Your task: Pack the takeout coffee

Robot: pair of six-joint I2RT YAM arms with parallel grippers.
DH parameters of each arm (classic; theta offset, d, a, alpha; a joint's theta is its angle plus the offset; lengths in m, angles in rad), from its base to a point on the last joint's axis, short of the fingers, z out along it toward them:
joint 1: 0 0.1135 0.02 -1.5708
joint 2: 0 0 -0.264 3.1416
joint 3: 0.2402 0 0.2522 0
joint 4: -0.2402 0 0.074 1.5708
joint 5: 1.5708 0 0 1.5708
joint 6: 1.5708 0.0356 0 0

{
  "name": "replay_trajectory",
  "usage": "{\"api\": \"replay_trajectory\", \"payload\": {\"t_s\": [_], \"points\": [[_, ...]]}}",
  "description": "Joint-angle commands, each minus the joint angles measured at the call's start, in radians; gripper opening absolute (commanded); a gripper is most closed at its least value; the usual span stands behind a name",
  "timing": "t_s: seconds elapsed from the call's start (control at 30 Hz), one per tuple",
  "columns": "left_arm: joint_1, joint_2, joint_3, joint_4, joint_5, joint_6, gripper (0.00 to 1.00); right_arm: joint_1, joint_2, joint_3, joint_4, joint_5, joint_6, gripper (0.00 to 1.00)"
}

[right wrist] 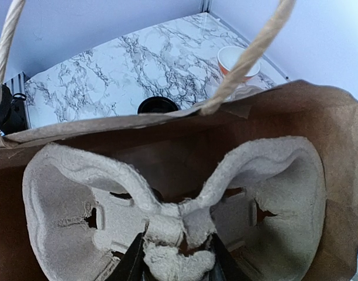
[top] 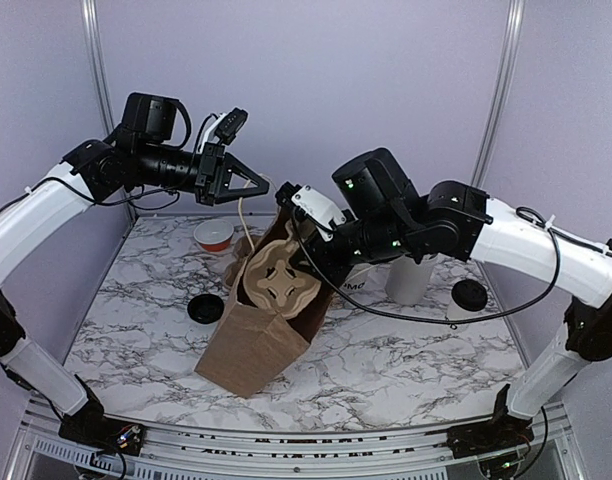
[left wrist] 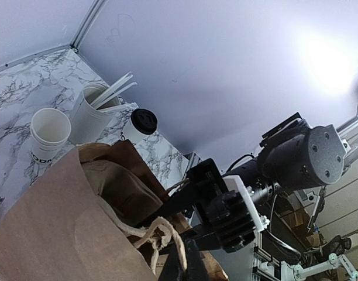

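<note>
Marble table [top: 406, 350] | left gripper [left wrist: 185, 266] clamped on rope handle [left wrist: 167, 231] of paper bag [top: 246, 350] | right gripper [right wrist: 178, 266] pinching pulp carrier [right wrist: 68, 193] centre, inside bag mouth

A brown paper bag [top: 248, 345] stands tilted in the middle of the marble table [top: 406, 350]. A pulp cup carrier [top: 279, 283] sits in its mouth. The right gripper [top: 311, 255] reaches to the carrier from behind, and its fingertips are hidden there. The left gripper [top: 264, 185] hangs above the bag, and a thin cord handle [top: 245, 215] runs up to it. A black lid [top: 205, 310] lies left of the bag. Under the right arm a white cup with black letters [top: 356, 284] shows partly, beside a tall white tub [top: 410, 280].
</note>
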State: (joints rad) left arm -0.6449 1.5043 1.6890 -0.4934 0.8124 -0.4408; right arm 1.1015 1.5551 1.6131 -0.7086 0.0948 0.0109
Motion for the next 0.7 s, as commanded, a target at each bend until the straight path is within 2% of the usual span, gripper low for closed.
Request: {"api": "replay_trajectory", "payload": {"t_s": [0.0, 0.13, 0.23, 0.3, 0.4, 0.67], "points": [[0.037, -0.014, -0.030, 0.068, 0.011, -0.024, 0.00, 0.003, 0.045, 0.095, -0.047, 0.009, 0.017, 0.31], [0.061, -0.043, -0.065, 0.092, 0.007, -0.034, 0.00, 0.004, 0.095, 0.142, -0.085, 0.002, 0.015, 0.31], [0.075, -0.068, -0.096, 0.101, 0.005, -0.031, 0.12, 0.003, 0.133, 0.199, -0.116, -0.001, 0.017, 0.31], [0.085, -0.091, -0.118, 0.107, -0.002, -0.027, 0.25, 0.003, 0.154, 0.227, -0.132, 0.000, 0.017, 0.31], [0.095, -0.131, -0.145, 0.116, -0.009, -0.024, 0.37, 0.003, 0.180, 0.263, -0.148, -0.002, 0.019, 0.31], [0.126, -0.282, -0.229, 0.115, -0.052, 0.009, 0.84, 0.003, 0.207, 0.292, -0.158, -0.004, 0.032, 0.30]]}}
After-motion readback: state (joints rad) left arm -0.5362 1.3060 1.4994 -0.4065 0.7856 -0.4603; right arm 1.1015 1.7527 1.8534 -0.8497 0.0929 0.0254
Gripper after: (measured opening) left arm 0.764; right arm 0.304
